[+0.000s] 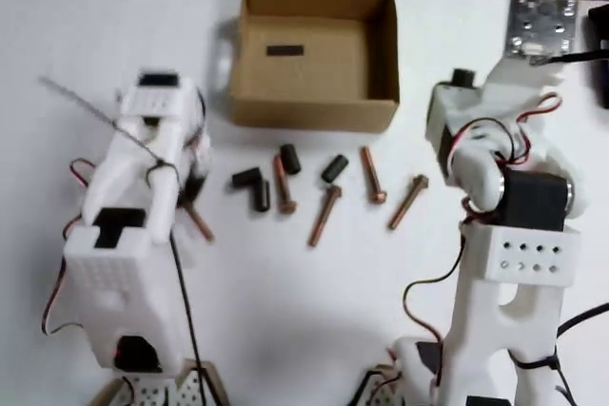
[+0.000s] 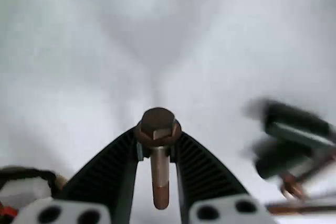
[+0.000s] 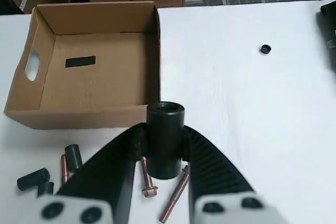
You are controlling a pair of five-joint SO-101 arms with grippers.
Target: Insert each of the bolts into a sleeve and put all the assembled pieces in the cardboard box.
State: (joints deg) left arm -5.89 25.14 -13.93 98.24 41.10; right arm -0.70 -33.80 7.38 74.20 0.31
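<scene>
Bolt (image 2: 157, 125), copper, sits clamped between the fingers of my left end effector (image 2: 157, 139), hex head outward, shank back toward the wrist, over bare tabletop (image 1: 285, 311). My right end effector (image 3: 164, 131) is closed around a black sleeve (image 3: 165, 145), whose open end shows beyond the fingertips. Four loose bolts (image 1: 324, 214) and several loose sleeves (image 1: 334, 168) lie scattered on the tabletop between my arms, near the front wall of the cardboard box (image 1: 314, 113).
</scene>
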